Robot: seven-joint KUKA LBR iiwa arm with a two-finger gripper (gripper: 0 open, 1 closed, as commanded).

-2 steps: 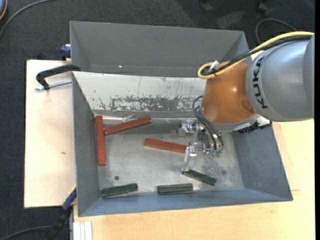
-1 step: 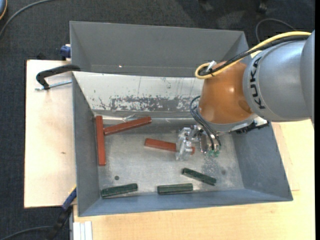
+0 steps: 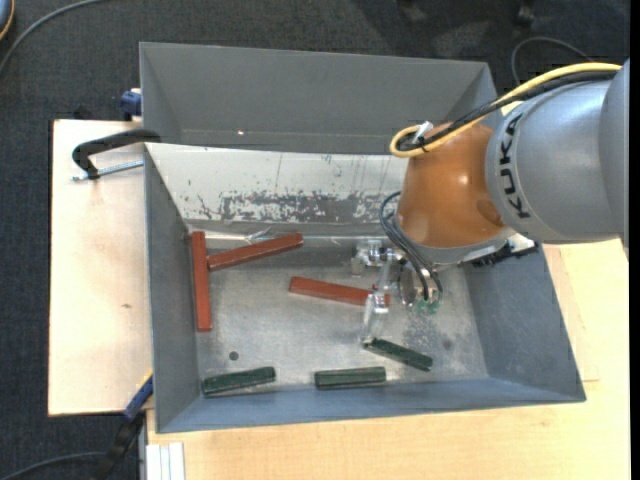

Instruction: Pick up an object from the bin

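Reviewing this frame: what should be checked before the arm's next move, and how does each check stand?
1. Gripper inside the bin walls: ok.
2. Gripper over a thing: ok, at the right end of the middle red-brown bar.
3. That bar gripped: cannot tell.
4. Room around it: not ok, the tilted dark green bar lies just below the gripper.
5. Two left red-brown bars away from the gripper: ok.

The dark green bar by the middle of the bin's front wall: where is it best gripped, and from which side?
Probably at mid-length of the dark green bar, from straight above, closing across its narrow width. It lies flat, apart from other things, parallel to the front wall, which leaves little room.
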